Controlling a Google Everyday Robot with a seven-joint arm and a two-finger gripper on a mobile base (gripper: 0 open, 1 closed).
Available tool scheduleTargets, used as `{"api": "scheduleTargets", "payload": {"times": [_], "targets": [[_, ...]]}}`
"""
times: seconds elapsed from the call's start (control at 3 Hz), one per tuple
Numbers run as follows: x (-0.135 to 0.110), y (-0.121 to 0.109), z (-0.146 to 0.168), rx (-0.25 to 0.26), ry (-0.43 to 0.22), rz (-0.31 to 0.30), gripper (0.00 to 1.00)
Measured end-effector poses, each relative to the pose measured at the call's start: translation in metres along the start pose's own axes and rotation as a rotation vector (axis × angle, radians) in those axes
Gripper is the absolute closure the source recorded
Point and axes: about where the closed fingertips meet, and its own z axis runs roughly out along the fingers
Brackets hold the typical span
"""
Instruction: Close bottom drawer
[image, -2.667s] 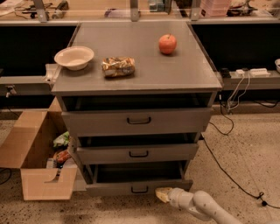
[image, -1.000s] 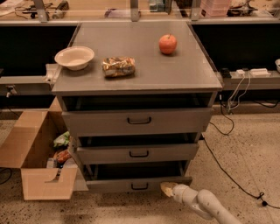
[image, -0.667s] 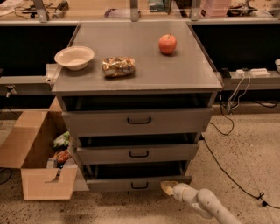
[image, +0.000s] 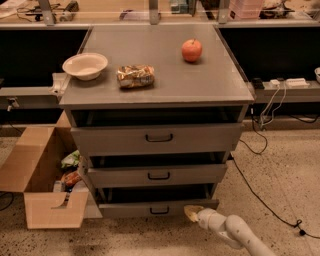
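A grey metal cabinet with a flat matte top (image: 165, 85) stands on a speckled terrazzo floor (image: 285, 165), in front of a long low shelf with dark recesses on either side. On the top sit a shallow white bowl (image: 85, 65) near the left edge, a crinkled golden snack packet (image: 135, 76) just beside it, and a red apple (image: 192, 50) well apart towards the back right. The bottom drawer (image: 125, 209), a slim grey panel with a small dark loop handle (image: 159, 210), sits lowest in the cabinet and is pulled out a little, with a dark gap above its front. The robot's pale-tipped gripper (image: 192, 212) is low at the right part of that front panel, to the right of the handle and apparently against it, on a white jointed arm (image: 235, 232) coming in from the lower right. Whether the gripper is clenched or released cannot be told. An open brown cardboard box (image: 30, 165) holding colourful packets stands just left of the cabinet. Black cables (image: 260, 195) trail over the floor on the right.
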Motion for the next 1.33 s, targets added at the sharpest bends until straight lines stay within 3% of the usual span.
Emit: {"api": "scheduleTargets", "payload": {"times": [0.33,0.67,1.0,1.33], "targets": [[0.010,0.004,-0.009,0.033,0.025,0.010,1.00],[0.026,0.002,-0.026,0.109,0.045,0.049,1.00],[0.031,-0.013,-0.043,0.212,0.026,0.071,1.00],[0.026,-0.029,-0.047,0.272,-0.016,0.075,1.00]]}}
